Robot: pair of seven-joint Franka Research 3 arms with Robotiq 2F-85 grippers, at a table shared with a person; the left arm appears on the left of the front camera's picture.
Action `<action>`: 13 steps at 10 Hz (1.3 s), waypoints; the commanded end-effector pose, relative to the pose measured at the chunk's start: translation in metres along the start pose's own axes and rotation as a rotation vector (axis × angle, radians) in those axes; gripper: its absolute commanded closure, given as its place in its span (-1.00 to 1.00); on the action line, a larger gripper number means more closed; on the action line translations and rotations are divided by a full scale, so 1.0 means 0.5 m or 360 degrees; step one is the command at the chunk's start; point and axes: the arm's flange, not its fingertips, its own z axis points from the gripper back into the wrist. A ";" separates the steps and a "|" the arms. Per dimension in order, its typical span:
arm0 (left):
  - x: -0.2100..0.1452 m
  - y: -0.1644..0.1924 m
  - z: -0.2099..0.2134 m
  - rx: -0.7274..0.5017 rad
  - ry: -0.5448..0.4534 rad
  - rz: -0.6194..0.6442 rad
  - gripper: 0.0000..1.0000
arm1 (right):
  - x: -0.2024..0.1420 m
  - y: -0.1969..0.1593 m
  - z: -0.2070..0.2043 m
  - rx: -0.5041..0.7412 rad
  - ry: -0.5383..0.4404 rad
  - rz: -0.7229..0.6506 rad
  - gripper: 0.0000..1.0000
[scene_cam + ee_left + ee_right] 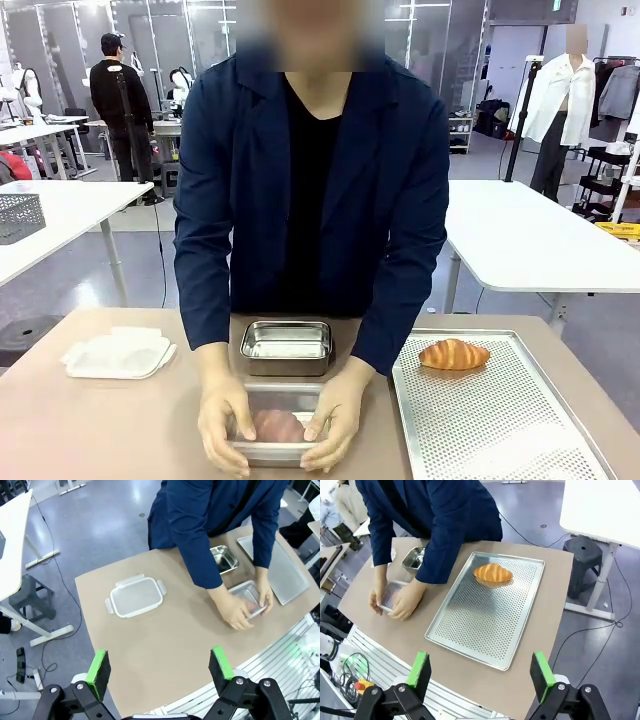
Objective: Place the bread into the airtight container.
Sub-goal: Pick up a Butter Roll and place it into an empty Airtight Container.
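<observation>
Hands: the person's right hand (225, 420) and the person's left hand (337, 418) grasp the container (272, 453), one at each short end. The fingers curl round its walls and both hands sit low on the table (100, 430).
Container: rectangular, shallow and open-topped. It stands at the middle of the table on the robot's side and serves as the landmark for every entry below.
Contents: a rounded pinkish-brown piece (277, 425) lies inside the container, between the two hands. What it is cannot be told.
Croissant: the golden croissant (454, 354) is the bread of the task. It lies to the robot's right of the container and somewhat farther toward the person. It is past the person's left hand, clear of it, and neither hand touches it.
Tray: a perforated metal tray (500, 430) lies just beside the container on the robot's right. It carries the croissant near its far corner on the container's side.
Steel box: an open, shiny steel box (287, 347) sits just beyond the container toward the person, between the two forearms.
Lid: a whitish lid (118, 352) with clip flaps lies flat on the table. It is well apart from the container on the robot's left.
Left gripper: the left gripper (159, 660) hangs high above the table on the robot's side of the container. Its jaws are spread wide and grip nothing.
Right gripper: the right gripper (480, 665) hangs high above the tray's near edge. Its jaws are likewise spread wide and grip nothing.
</observation>
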 end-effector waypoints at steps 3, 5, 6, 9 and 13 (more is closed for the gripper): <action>0.005 -0.001 0.003 0.0005 0.0012 -0.0014 -1.00 | 0.002 -0.003 0.000 0.0002 0.0002 -0.0012 -1.00; 0.005 -0.001 0.003 0.0005 0.0012 -0.0014 -1.00 | 0.002 -0.003 0.000 0.0002 0.0002 -0.0012 -1.00; 0.005 -0.001 0.003 0.0005 0.0012 -0.0014 -1.00 | 0.002 -0.003 0.000 0.0002 0.0002 -0.0012 -1.00; 0.005 -0.001 0.003 0.0005 0.0012 -0.0014 -1.00 | 0.025 0.009 0.015 -0.0048 0.0050 0.0281 -1.00; 0.005 -0.001 0.003 0.0005 0.0012 -0.0014 -1.00 | 0.246 0.078 -0.067 -0.0110 0.0400 0.1536 -1.00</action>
